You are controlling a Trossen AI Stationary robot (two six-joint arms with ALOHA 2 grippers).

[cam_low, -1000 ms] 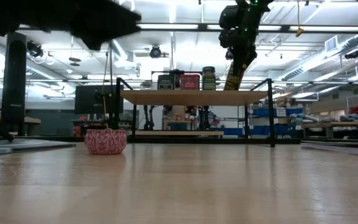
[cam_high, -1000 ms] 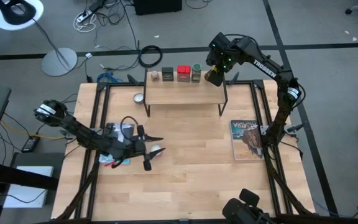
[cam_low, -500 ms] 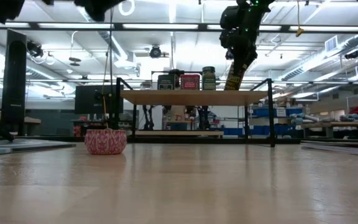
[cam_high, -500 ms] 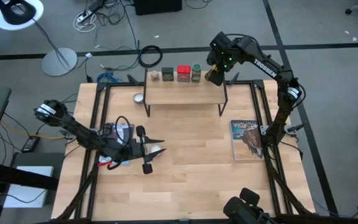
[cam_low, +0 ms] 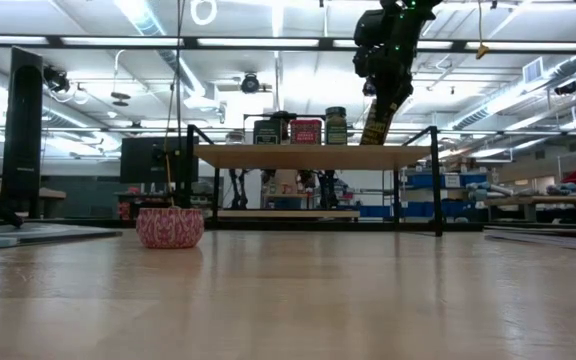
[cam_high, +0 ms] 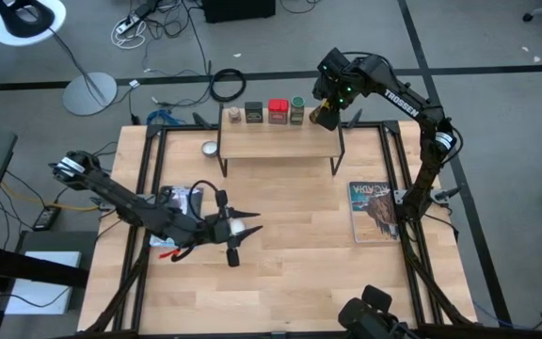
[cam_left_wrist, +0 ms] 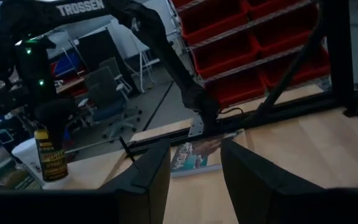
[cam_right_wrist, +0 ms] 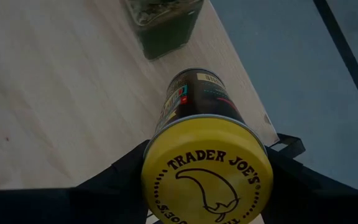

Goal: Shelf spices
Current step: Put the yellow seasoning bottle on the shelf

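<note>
Right claw (cam_high: 326,115) clamped on yellow jar (cam_right_wrist: 205,149) above shelf (cam_high: 280,141) right end, fingers mostly hidden behind lid; left claw (cam_high: 243,231) apart over surface (cam_high: 299,273), tips visible in wrist view.

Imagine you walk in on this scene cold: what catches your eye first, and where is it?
The right gripper holds the yellow jar above the right end of the shelf. Four spices stand in a row along the shelf's back edge. The left gripper hovers open over the table's left half.
</note>
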